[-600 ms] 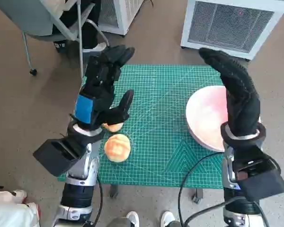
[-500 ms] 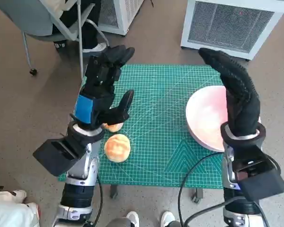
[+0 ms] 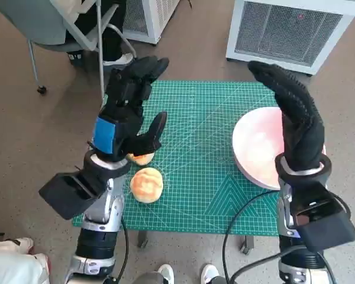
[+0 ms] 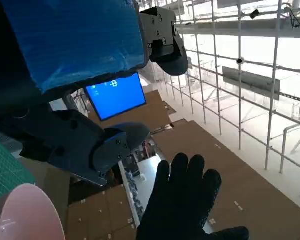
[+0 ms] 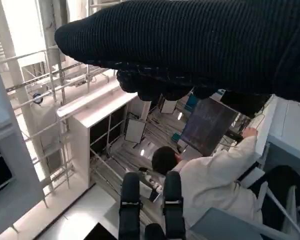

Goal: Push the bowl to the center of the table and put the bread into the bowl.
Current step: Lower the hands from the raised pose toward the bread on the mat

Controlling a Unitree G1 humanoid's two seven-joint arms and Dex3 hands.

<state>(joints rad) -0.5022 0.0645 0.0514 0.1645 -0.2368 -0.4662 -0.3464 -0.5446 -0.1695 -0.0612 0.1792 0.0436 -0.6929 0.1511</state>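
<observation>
Landmark: green cutting mat. Near to far.

Near-left corner of mat: bread, a round bun, resting on the mat. A second, smaller piece lies just beyond it, half hidden under the left hand. Looks light and soft, so it'll squash under a hard pinch; best to cup it around the sides, or pinch it loosely from above.

Left hand hangs raised over the mat's left edge, fingers apart, holding nothing, not touching the bread.

Right edge of mat: bowl, pale pink, shallow, partly overhanging the mat's right side and well apart from the bread. Looks rigid and smooth, so it should slide easily on the mat. I'd push low on the outer wall toward mat centre; pushing high on the rim could tip it.

Right hand is raised over the bowl's right part, fingers extended, empty. It isn't touching the bowl.

Push not yet done; bowl is off-centre.
</observation>
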